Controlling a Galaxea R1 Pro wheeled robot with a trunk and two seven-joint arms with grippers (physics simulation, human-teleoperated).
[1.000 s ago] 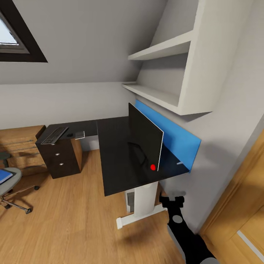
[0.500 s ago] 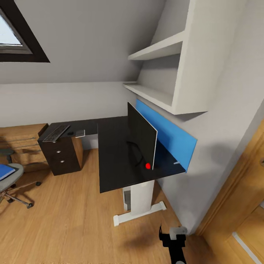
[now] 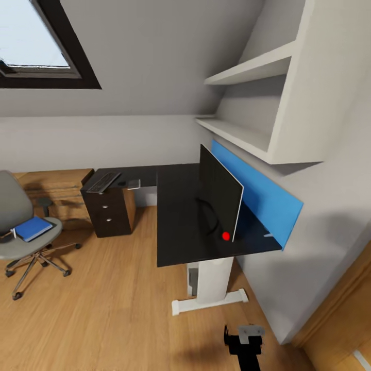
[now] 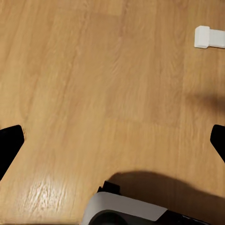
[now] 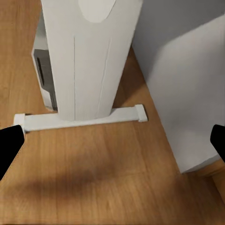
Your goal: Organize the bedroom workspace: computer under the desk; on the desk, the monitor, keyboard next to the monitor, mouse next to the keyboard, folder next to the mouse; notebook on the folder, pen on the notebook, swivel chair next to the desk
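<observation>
Head cam: we see the L-shaped surface (image 3: 180, 216), monitor (image 3: 219, 193) upright along its blue back edge, red dot at the near lower corner. Keyboard (image 3: 103, 182) lies on the far wing over the drawer unit (image 3: 111, 211), w/ a small grey notebook (image 3: 134, 183) just beside it. Blue folder (image 3: 32, 228) rests on the swivel chair (image 3: 18, 226) seat, well apart from the surface.

R wrist cam adds the white leg (image 5: 89, 56) and the grey computer (image 5: 44, 75) tucked behind it, under the surface; our right claw (image 5: 112, 140) is spread wide. L wrist cam: left claw (image 4: 112, 140) spread over the wood floor (image 4: 93, 93).
</observation>
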